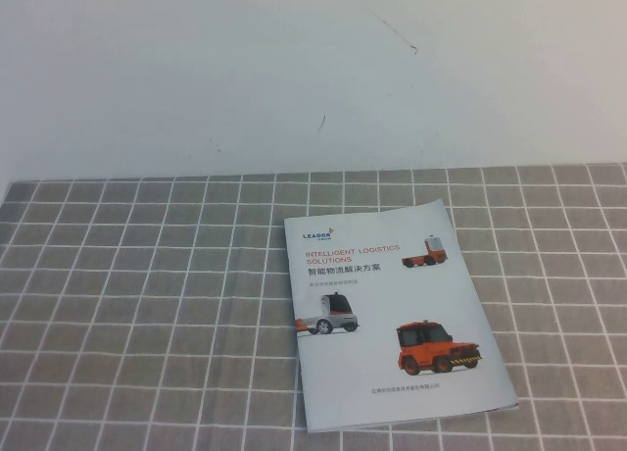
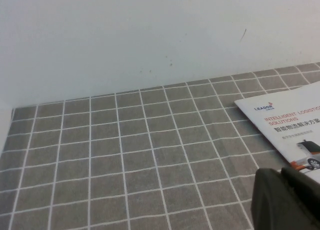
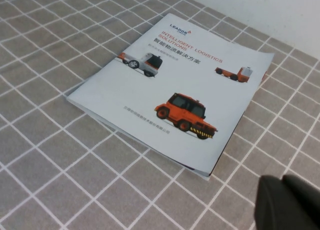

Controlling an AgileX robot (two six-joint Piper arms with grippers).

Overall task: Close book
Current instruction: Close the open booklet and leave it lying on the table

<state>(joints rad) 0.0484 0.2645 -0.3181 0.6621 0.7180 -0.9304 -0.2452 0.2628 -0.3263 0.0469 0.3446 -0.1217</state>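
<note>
A closed book (image 1: 392,314) lies flat on the grey checked cloth, right of the middle, its pale blue cover up with orange vehicles and the title "Intelligent Logistics Solutions". The right wrist view takes in the whole book (image 3: 175,90), lying flat and shut. Only the book's (image 2: 290,125) top corner shows in the left wrist view. My left gripper (image 2: 287,200) hangs off the book's left side, shut and holding nothing. Off the book's near right corner my right gripper (image 3: 287,202) is also shut and holds nothing. Neither gripper appears in the high view.
The grey checked tablecloth (image 1: 147,314) covers the table up to a white wall (image 1: 313,69) at the back. Its left edge (image 2: 6,135) shows in the left wrist view.
</note>
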